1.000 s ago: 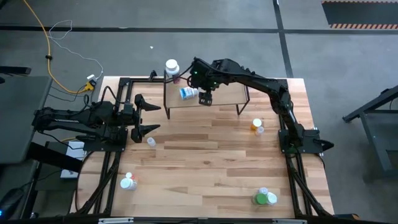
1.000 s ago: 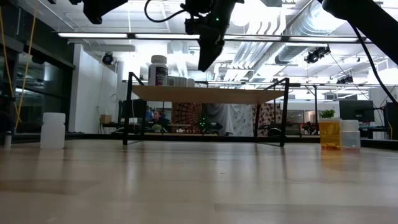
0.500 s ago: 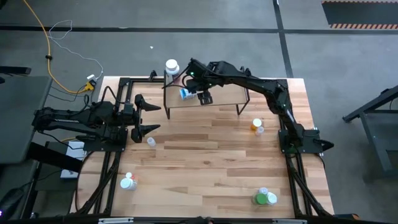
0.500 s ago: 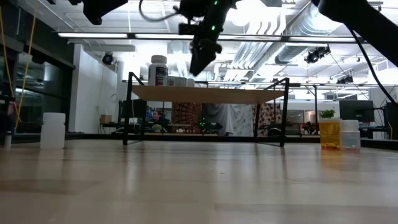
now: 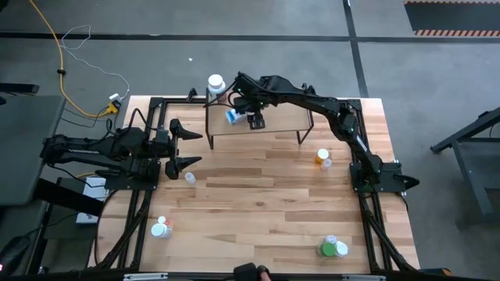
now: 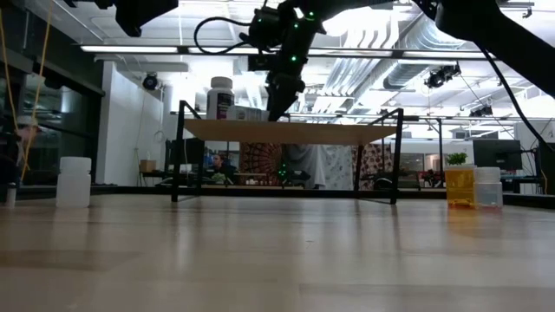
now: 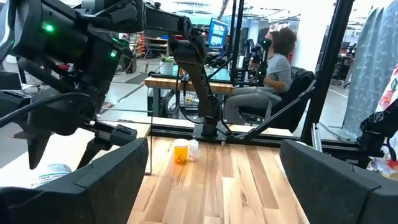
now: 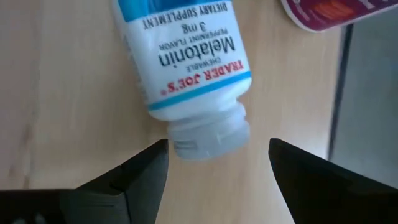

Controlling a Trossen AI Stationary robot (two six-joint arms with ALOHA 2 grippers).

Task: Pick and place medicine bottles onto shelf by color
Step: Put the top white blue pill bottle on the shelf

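My right jaws (image 8: 214, 165) stood apart and empty over the shelf (image 5: 277, 119), the white melatonin bottle (image 8: 189, 65) lying on its side on the board directly ahead of them, its neck pointing into the gap and its long axis running away from the fingers. I judged any regrasp would have to come across that neck or body. Its label read "Trader Joe's", "Melatonin", "3 mg", "chewable", "peppermint flavor", "dietary supplement". A dark red label edge (image 8: 323, 12) lay just beside it, its writing unreadable. The taller white-capped bottle (image 5: 216, 83) stood at the shelf's far left corner. My left jaws (image 5: 181, 145) waited wide open over the surface's left side, well apart from the shelf.
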